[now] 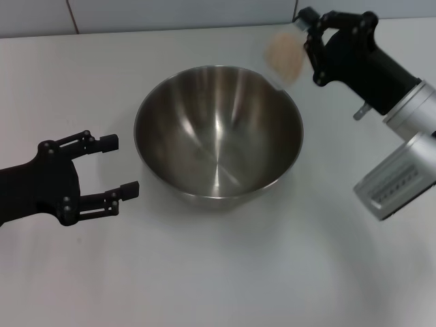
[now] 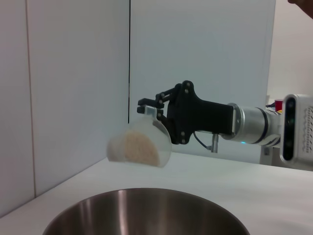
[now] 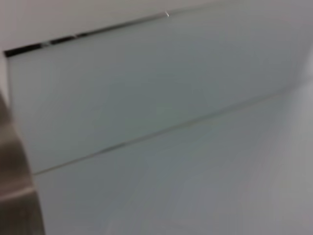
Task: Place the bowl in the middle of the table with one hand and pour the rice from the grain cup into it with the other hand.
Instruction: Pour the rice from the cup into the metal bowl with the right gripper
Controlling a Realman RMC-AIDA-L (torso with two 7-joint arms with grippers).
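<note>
White surface [image 1: 225, 272] fills the scene, with pale wall panels behind its far edge. At the far right, the right end effector [image 1: 315, 42] is clamped on the cup [image 1: 285, 54], gripping it at its upper side. The cup is tipped well over, mouth turned toward the bowl [image 1: 218, 129], and the rice [image 2: 138, 148] lies banked in its lower side; no grains show in the bowl yet. The cup hangs in the air just beyond the bowl's far right rim, seemingly so that the grains will fall inside when the tilt deepens. That arm reaches in from the right, its black wrist rolled to make the tilt.

Resting about mid-surface, the bowl looks already placed. To its near left, the left end effector [image 1: 120, 165] hovers just clear of the bowl, fingers spread wide and gripping nothing. Its arm lies low, pointing right toward the bowl, probably leaving room for the pour.
</note>
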